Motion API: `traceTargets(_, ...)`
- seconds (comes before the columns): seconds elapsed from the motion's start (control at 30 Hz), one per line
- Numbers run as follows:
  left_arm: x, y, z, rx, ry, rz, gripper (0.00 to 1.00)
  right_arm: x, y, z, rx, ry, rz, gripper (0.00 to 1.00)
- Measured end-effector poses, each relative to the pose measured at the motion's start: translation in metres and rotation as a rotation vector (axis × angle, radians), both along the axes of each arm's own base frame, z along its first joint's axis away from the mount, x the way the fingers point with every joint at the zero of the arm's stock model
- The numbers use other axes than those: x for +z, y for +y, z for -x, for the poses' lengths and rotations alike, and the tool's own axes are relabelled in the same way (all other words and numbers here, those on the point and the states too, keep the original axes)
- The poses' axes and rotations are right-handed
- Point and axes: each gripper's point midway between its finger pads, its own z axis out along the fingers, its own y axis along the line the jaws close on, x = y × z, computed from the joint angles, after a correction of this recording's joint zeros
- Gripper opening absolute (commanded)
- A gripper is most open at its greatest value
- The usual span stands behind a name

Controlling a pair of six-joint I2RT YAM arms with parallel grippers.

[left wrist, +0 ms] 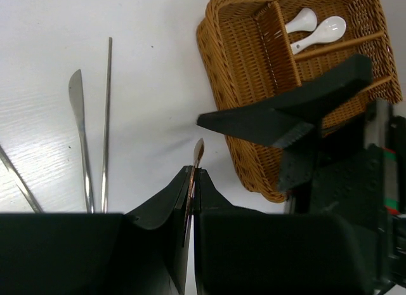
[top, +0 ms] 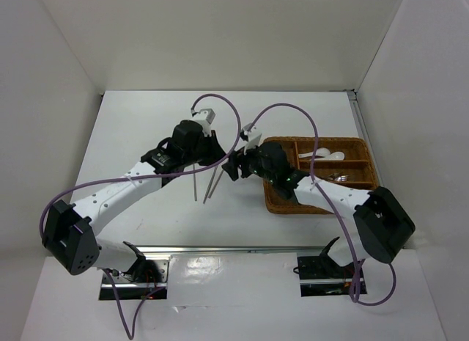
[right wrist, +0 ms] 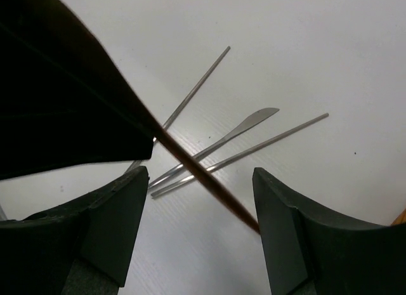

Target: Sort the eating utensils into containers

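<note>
My left gripper point(left wrist: 193, 171) is shut on a thin brownish piece point(left wrist: 198, 150) and holds it above the table, just left of the wicker tray point(left wrist: 235, 66). In the right wrist view that brown piece point(right wrist: 209, 181) runs slantwise between the fingers of my open right gripper point(right wrist: 200, 174), touching neither. From the top the two grippers meet left of the tray point(top: 363, 141). Two white spoons point(left wrist: 323, 32) lie in a far compartment. A metal knife point(left wrist: 77, 111) and metal chopsticks point(left wrist: 106, 117) lie on the table.
Silver pieces point(top: 337, 178) lie in a tray section partly hidden by my right arm. The loose metal pieces point(top: 212, 181) lie under the left arm. White walls enclose the table on three sides.
</note>
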Motion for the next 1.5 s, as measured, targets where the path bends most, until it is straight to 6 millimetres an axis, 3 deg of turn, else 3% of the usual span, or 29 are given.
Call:
traceTargets(0.13, 0.001, -0.003, 0.003, -0.021, 0.007, 0.009, 0.14, -0.007, 0.007, -0.010, -0.004, -0.010, 0.034, 0.44)
traceTargets(0.17, 0.001, -0.003, 0.004, -0.023, 0.007, 0.009, 0.14, -0.009, 0.007, -0.011, -0.006, -0.011, 0.039, 0.28)
traceTargets(0.27, 0.005, -0.004, 0.006, -0.028, -0.004, 0.014, 0.24, -0.013, 0.008, -0.013, -0.017, -0.009, 0.051, 0.05)
traceTargets(0.33, 0.007, -0.003, 0.006, -0.030, -0.012, 0.012, 0.30, -0.012, 0.006, -0.015, -0.046, 0.002, 0.040, 0.00)
traceTargets(0.53, 0.006, 0.011, 0.001, 0.029, -0.037, -0.044, 0.57, -0.012, -0.018, -0.026, -0.259, 0.078, -0.004, 0.00)
traceTargets(0.63, 0.014, 0.024, 0.000, 0.074, -0.071, -0.073, 0.63, -0.004, -0.049, -0.030, -0.446, 0.146, -0.056, 0.00)
traceTargets(0.73, 0.027, 0.035, -0.002, 0.116, -0.123, -0.085, 0.67, 0.007, -0.101, -0.037, -0.704, 0.238, -0.150, 0.00)
traceTargets(0.83, 0.029, 0.043, -0.002, 0.148, -0.141, -0.095, 0.69, 0.015, -0.173, -0.038, -1.017, 0.320, -0.290, 0.00)
traceTargets(0.93, 0.018, 0.046, -0.001, 0.155, -0.127, -0.113, 0.70, 0.013, -0.236, -0.025, -1.282, 0.364, -0.413, 0.00)
traceTargets(1.03, 0.002, 0.049, 0.003, 0.154, -0.100, -0.136, 0.70, -0.006, -0.273, -0.002, -1.463, 0.418, -0.490, 0.00)
traceTargets(1.23, -0.017, 0.051, 0.004, 0.152, -0.067, -0.163, 0.70, -0.058, -0.308, 0.051, -1.737, 0.543, -0.478, 0.03)
traceTargets(1.5, -0.026, 0.049, 0.003, 0.148, -0.055, -0.168, 0.70, -0.083, -0.320, 0.080, -1.881, 0.589, -0.493, 0.08)
